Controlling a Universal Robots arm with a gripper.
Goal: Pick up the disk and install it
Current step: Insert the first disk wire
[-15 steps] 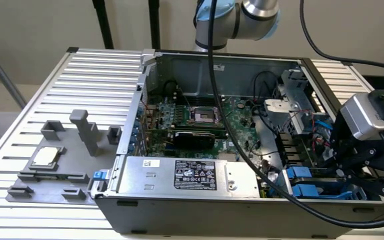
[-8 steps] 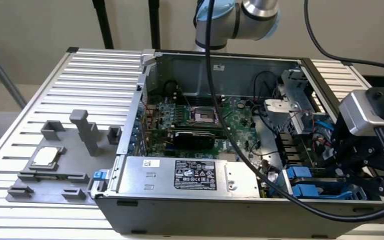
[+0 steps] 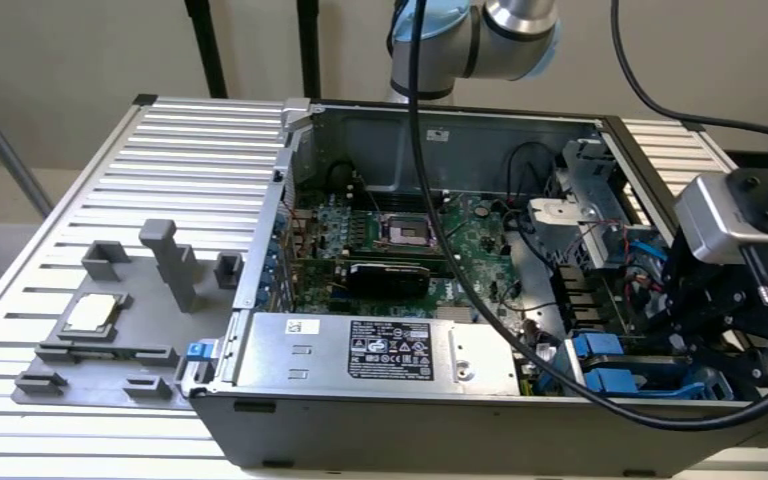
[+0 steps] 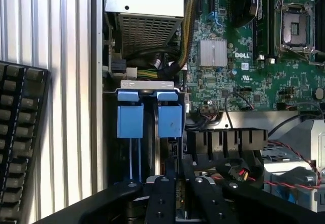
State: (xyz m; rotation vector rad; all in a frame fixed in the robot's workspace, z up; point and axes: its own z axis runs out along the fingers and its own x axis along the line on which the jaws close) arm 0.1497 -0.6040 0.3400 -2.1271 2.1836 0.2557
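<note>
Blue-framed disk (image 4: 170,122) stands on edge in the bay (image 4: 147,84), gripper (image 4: 179,172) fingers clamped on it, beside another blue carrier (image 4: 129,122).

Open computer case (image 3: 491,425) on slatted table (image 3: 24,270), fingers (image 3: 718,360) down by blue carriers (image 3: 607,362)

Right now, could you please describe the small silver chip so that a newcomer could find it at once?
Start at the open computer case; on the exterior view's left of it lies a grey fixture plate. The chip lies flat on that plate, the sole shiny silver square among dull grey blocks.
</note>
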